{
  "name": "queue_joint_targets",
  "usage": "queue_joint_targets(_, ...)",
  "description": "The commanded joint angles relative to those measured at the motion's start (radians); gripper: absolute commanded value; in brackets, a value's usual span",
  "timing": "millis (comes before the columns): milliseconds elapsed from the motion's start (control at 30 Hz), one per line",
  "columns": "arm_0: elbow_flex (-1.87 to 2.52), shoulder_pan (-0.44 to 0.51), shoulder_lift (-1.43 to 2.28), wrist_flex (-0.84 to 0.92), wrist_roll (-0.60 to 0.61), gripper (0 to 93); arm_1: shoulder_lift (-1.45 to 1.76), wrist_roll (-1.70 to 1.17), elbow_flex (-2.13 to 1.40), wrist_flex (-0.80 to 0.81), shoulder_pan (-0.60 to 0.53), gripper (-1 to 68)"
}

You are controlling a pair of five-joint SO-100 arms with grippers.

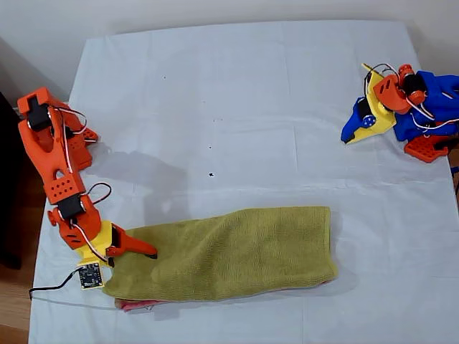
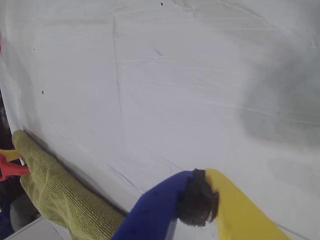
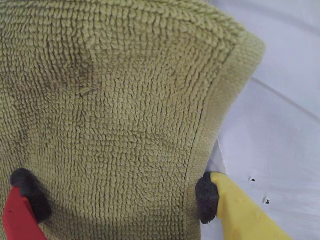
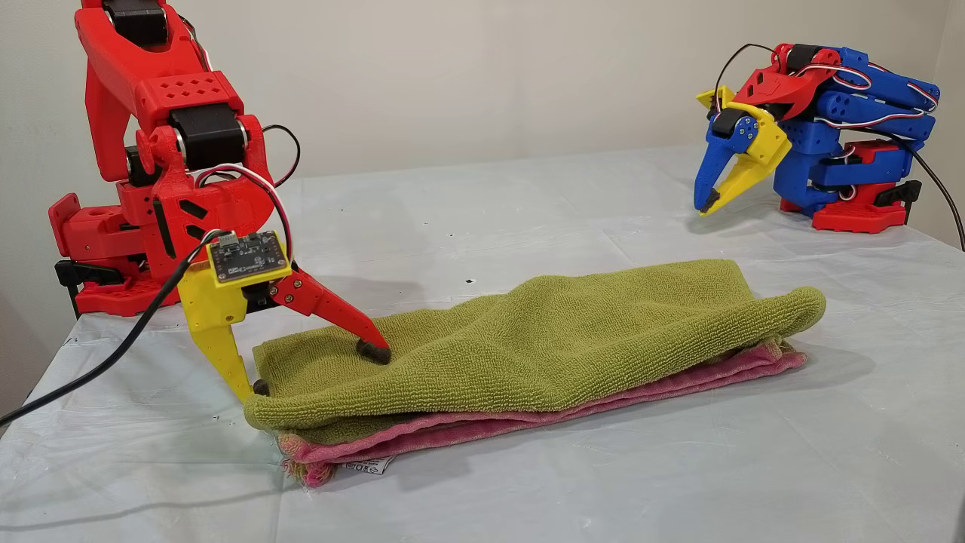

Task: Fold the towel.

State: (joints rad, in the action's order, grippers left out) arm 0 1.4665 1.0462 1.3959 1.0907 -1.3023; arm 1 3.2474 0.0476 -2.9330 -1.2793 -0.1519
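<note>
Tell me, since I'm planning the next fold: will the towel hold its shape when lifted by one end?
Probably not. The towel is soft terry, draped and sagging over its own layers, so it would likely droop. Its looped pile suggests good grip.

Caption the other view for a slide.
My second gripper straddles the folded towel at one end; my first gripper hangs apart, shut.

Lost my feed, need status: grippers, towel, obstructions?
My second gripper open, straddling folded olive-green terry towel end. My first gripper shut, empty, parked away. Nothing blocking.
</note>
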Motion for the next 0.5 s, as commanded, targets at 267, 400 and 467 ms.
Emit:
queue_joint_targets(267,-0.008,-0.058,-0.041,-0.014,0.046,50.0,0.213,-0.003,-0.100,-0.002,0.008,0.1)
queue_joint_targets(400,-0.003,-0.066,-0.072,-0.025,0.044,43.0,0.213,-0.003,-0.100,-0.002,0.008,0.1)
queue_joint_targets(467,0.021,-0.072,-0.078,-0.058,0.040,37.3,0.213,-0.003,-0.100,-0.002,0.008,0.1)
